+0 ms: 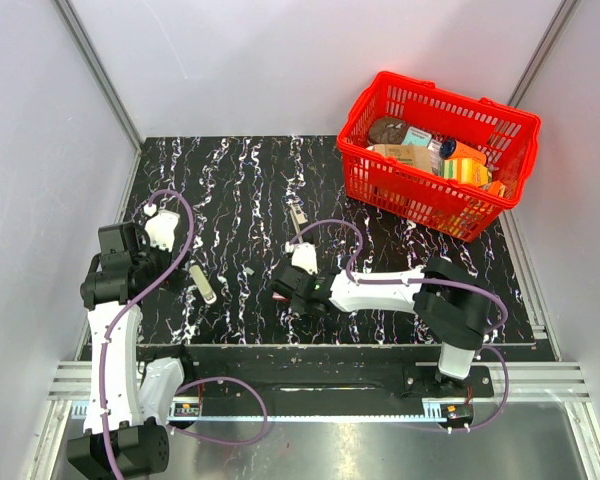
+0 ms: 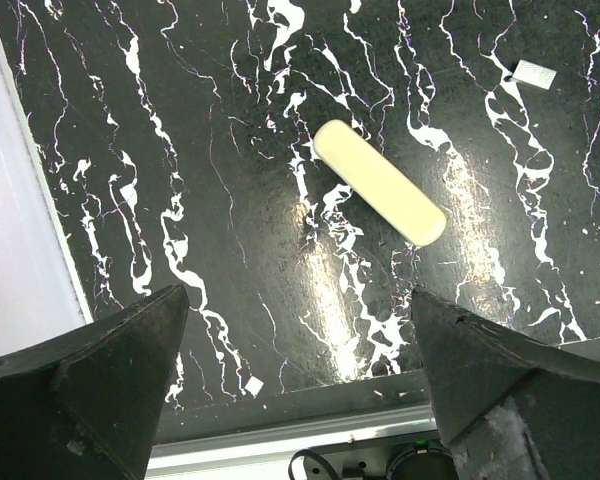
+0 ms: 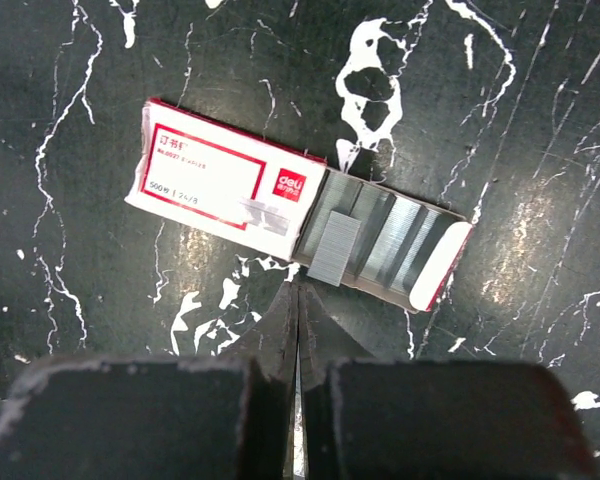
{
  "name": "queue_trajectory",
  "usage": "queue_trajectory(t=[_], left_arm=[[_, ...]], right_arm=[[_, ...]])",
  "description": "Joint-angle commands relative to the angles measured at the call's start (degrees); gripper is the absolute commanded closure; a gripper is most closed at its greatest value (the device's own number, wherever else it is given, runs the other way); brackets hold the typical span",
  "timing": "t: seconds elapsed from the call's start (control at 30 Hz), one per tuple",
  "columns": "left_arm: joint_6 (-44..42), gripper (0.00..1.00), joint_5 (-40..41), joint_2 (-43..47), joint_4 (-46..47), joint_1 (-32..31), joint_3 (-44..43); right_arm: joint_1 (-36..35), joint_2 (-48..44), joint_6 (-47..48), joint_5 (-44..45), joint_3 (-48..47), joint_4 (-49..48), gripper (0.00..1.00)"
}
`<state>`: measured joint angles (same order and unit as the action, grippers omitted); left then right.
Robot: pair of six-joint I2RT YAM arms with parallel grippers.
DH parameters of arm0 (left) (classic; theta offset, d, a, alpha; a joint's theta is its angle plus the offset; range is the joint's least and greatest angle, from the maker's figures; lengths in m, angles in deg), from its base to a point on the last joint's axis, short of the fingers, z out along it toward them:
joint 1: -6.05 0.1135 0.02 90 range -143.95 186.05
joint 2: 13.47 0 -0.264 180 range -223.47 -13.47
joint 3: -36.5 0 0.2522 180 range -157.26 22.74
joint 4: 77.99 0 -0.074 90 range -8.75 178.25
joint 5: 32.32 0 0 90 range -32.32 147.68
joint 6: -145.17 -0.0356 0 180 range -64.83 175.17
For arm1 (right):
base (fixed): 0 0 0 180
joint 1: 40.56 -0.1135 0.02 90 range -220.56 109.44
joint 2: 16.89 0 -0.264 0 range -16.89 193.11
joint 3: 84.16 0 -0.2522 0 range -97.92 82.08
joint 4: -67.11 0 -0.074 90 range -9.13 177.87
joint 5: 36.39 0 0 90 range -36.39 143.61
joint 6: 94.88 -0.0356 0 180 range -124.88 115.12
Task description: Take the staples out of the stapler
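The stapler (image 1: 298,213), a slim grey sliver, lay mid-surface on the glossy, white-veined black marble table (image 1: 240,180). Left wrist: the left gripper (image 2: 298,300) gaped empty over a smooth cream bar (image 2: 380,182). Right wrist: the right gripper (image 3: 298,300), pressed closed on nothing, faced ribbed staples (image 3: 332,245) in a cardboard box (image 3: 220,180).

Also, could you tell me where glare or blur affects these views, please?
Left wrist: glare streaks on the table beside the pale oblong object; right wrist: staple box label legible, shut right gripper dark and soft; top external: evenly lit, sharp.

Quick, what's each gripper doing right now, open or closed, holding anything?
Left gripper: open, holding nothing.
Right gripper: closed, nothing seen in it.
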<state>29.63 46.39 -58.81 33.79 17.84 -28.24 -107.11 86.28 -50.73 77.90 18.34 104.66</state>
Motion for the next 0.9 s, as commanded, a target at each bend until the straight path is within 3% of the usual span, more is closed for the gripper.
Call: queue_trajectory(t=[0.0,0.2,0.37,0.7,0.87], left_arm=[[-0.30,0.01,-1.46,0.52,0.58,0.34,-0.87],[-0.30,0.01,-3.91,-3.08,-1.87,0.34,-5.43],[-0.56,0.01,-5.50,-9.14,-4.34,0.34,-11.41],[-1.18,0.01,-5.76,-16.53,-4.35,0.34,-12.04],[-0.48,0.01,-4.62,-20.48,-3.55,0.34,-11.42]], right_arm=[[0.45,-3.23,2.25,-2.93,-1.03,-2.96,0.99],[0.89,-12.46,5.06,-2.68,1.60,-4.27,0.82],[4.75,-18.53,7.26,-4.69,7.39,-11.47,0.80],[11.96,-24.51,10.69,-16.72,25.94,-34.58,0.94],[12.23,-25.04,13.06,-21.74,27.10,-37.33,0.99]])
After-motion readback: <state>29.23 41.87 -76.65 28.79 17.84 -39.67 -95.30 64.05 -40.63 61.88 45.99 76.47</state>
